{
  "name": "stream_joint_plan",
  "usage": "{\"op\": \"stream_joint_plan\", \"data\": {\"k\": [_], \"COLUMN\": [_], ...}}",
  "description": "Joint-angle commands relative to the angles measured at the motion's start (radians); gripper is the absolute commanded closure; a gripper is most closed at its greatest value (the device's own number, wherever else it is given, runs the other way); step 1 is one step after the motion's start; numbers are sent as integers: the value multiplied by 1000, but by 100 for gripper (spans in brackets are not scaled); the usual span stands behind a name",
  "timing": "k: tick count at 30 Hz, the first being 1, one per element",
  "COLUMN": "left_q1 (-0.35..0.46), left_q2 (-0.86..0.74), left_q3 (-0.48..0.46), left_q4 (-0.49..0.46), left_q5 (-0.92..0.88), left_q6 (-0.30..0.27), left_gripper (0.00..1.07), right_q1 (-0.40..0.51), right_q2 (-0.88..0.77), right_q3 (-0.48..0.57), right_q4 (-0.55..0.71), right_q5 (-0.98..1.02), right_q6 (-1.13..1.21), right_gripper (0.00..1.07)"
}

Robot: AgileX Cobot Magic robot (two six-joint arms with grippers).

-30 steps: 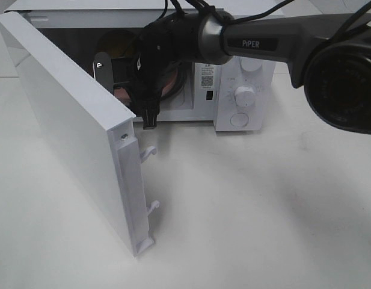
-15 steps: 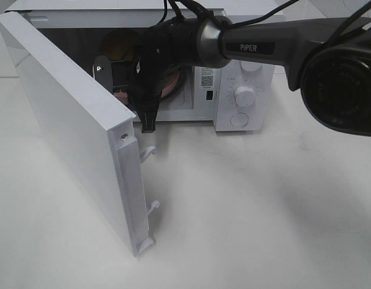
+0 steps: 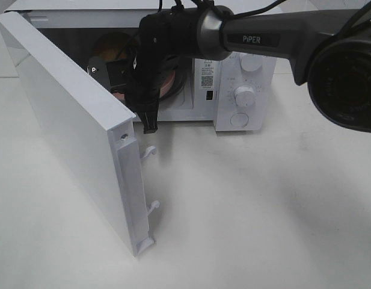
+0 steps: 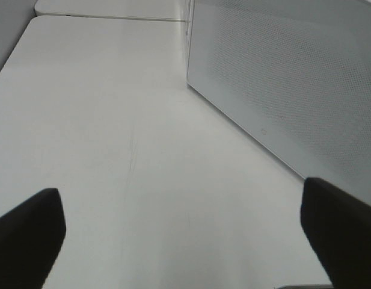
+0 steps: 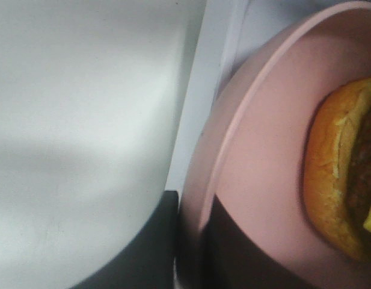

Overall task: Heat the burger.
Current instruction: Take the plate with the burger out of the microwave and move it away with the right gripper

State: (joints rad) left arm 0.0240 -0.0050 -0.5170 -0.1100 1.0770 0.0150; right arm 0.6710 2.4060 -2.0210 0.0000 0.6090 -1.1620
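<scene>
The burger (image 5: 338,180) lies on a pink plate (image 5: 263,150); in the exterior high view its golden bun (image 3: 113,45) shows inside the open microwave (image 3: 245,114). My right gripper (image 5: 194,256) is shut on the plate's near rim at the microwave's opening, and it shows black at the cavity front in the exterior high view (image 3: 147,111). The plate (image 3: 168,84) is mostly hidden by the arm. My left gripper (image 4: 185,241) is open and empty over the bare table, beside a white perforated wall (image 4: 293,90). The left arm is out of the exterior high view.
The microwave door (image 3: 71,120) stands open toward the front left, with its latch hooks (image 3: 149,152) sticking out. The control knobs (image 3: 245,95) are on the microwave's right panel. White table (image 3: 251,211) lies in front.
My right wrist has shifted slightly up and left at the microwave's opening. It still holds the plate. The door has not moved.
</scene>
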Motion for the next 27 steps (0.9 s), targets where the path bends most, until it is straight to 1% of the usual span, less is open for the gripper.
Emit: {"op": "stream_joint_plan", "data": {"k": [1,4,5,6,7,8,9,10,11,12,13,14,15,16,17,18,19,21,22,23,24,25,26,27], "left_q1": [1,1,1,1,1,1,1,1,1,1,1,1,1,1,1,1,1,1,1,1,1,1,1,1], "left_q2": [-6,-6,-6,-6,-6,-6,-6,-6,-6,-6,-6,-6,-6,-6,-6,-6,-6,-6,-6,-6,-6,-6,-6,-6], "left_q3": [1,1,1,1,1,1,1,1,1,1,1,1,1,1,1,1,1,1,1,1,1,1,1,1], "left_q4": [-1,-1,-1,-1,-1,-1,-1,-1,-1,-1,-1,-1,-1,-1,-1,-1,-1,-1,-1,-1,-1,-1,-1,-1], "left_q5": [-7,-7,-7,-7,-7,-7,-7,-7,-7,-7,-7,-7,-7,-7,-7,-7,-7,-7,-7,-7,-7,-7,-7,-7], "left_q6": [2,2,2,2,2,2,2,2,2,2,2,2,2,2,2,2,2,2,2,2,2,2,2,2], "left_gripper": [6,6,6,6,6,6,6,6,6,6,6,6,6,6,6,6,6,6,6,6,6,6,6,6], "right_q1": [7,7,7,7,7,7,7,7,7,7,7,7,7,7,7,7,7,7,7,5,5,4,4,4], "right_q2": [-37,-63,-93,-93,-106,-135,-135,-166,-166,-181,-205,-205,-226,-239,-239,-265,-265,-300,-300,-320,-320,-332,-355,-355], "right_q3": [-6,6,43,43,63,111,111,162,162,187,237,237,272,293,293,331,331,388,388,427,427,450,495,495], "right_q4": [22,24,44,44,54,75,75,102,102,115,139,139,154,157,157,156,156,156,156,156,156,156,156,156], "right_q5": [-6,-9,-28,-28,-40,-65,-65,-96,-96,-110,-144,-144,-165,-177,-177,-198,-198,-230,-230,-257,-257,-274,-302,-302], "right_q6": [-45,-71,-112,-112,-134,-191,-191,-255,-255,-285,-340,-340,-372,-385,-385,-397,-397,-400,-400,-400,-400,-400,-400,-400], "right_gripper": [107,107,107,107,107,107,107,107,107,107,107,107,107,107,107,107,107,107,107,107,107,107,107,107]}}
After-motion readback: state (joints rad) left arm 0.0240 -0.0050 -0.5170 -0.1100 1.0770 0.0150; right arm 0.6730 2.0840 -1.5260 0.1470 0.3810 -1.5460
